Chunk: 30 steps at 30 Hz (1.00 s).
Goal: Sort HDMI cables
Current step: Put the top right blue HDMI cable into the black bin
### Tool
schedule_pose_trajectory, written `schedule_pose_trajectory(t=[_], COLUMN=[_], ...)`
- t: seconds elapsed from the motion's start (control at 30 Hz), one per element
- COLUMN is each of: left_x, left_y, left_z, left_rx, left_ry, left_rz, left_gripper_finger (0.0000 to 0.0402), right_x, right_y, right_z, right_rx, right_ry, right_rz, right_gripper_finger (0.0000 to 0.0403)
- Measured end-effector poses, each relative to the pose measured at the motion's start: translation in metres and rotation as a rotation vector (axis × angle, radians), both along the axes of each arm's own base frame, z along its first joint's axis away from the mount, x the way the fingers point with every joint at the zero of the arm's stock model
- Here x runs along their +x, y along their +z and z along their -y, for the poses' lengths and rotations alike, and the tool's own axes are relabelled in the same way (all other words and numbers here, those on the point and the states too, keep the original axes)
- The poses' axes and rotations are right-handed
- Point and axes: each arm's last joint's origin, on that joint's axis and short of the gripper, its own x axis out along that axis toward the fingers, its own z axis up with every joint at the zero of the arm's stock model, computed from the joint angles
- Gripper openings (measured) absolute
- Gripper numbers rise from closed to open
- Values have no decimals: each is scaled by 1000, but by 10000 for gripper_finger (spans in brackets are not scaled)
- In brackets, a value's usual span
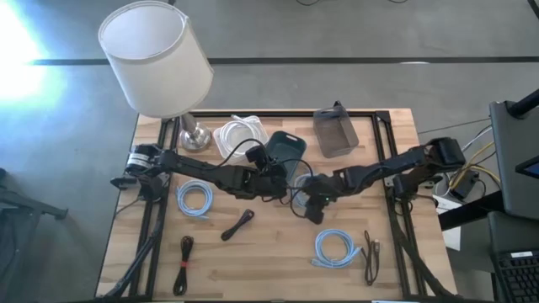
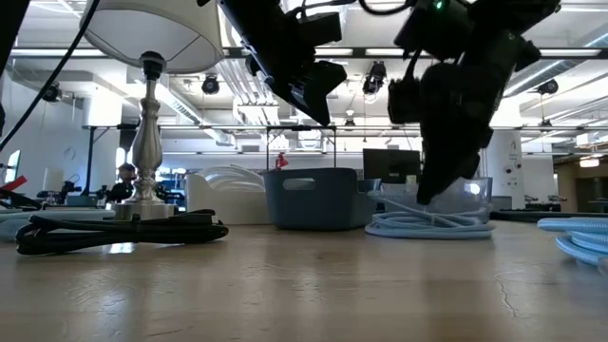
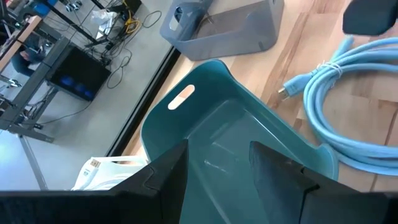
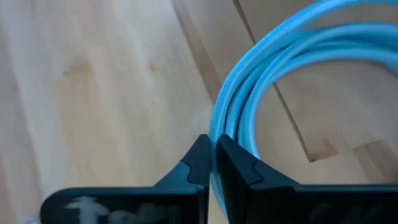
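At centre frame of the high view, my right gripper is pinched closed on the strands of a light-blue round coil of HDMI cable lying on the pale wooden table, just beside the teal plastic bin. My left gripper hovers above that bin, fingers parted and empty. Judgement: lift straight up until the whole loop clears the wood, keep the pinch firm so strands do not slip, then carry over the bin's rim.
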Motion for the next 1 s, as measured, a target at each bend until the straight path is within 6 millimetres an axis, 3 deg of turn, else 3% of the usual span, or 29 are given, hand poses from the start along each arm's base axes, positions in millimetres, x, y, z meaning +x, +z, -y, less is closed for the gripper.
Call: schedule_pose_trajectory(t=[0.27,0.53,0.8,1.0], left_x=[0,0,0,0], left_y=[0,0,0,0], left_z=[0,0,0,0], left_rx=[-3,-4,-15,-18], left_ry=[3,4,14,18], left_rz=[4,7,21,26], left_gripper_finger=[174,174,174,174], right_x=[-12,-38,-66,-74], right_y=[30,57,80,88], right_z=[-9,-22,-25,-20], right_rx=[-33,-121,-306,-473], right_ry=[-5,-29,-149,-238], right_rz=[101,140,223,272], right_gripper_finger=[13,13,13,13])
